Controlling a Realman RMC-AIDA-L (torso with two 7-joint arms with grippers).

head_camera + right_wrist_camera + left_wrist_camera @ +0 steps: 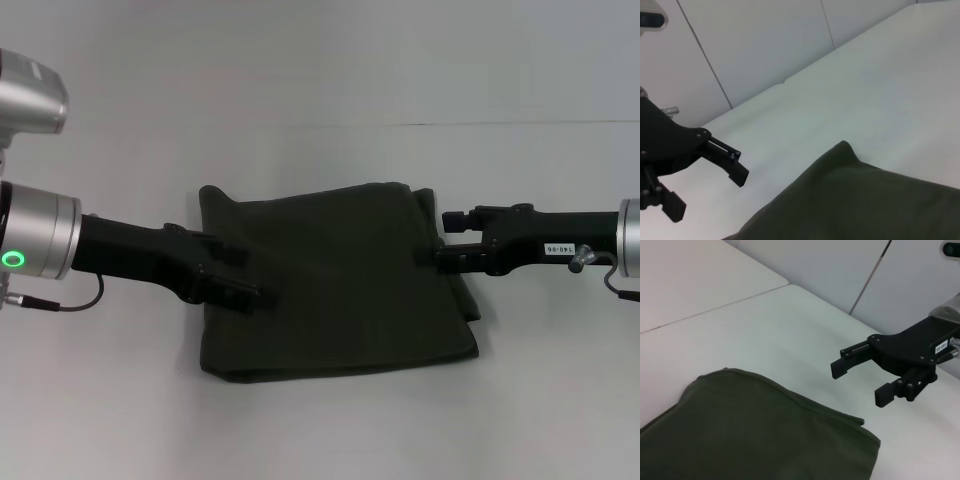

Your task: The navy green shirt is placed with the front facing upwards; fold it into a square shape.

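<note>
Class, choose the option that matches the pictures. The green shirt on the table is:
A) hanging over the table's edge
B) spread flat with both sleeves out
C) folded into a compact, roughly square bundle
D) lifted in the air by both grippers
C: the navy green shirt lies on the table as a layered, roughly square bundle, with the open left gripper and open right gripper at its two sides.

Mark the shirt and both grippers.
navy green shirt (340,280), head view, middle of folded cloth.
left gripper (705,175), right wrist view, between its open jaws.
right gripper (860,380), left wrist view, between its open jaws.
</note>
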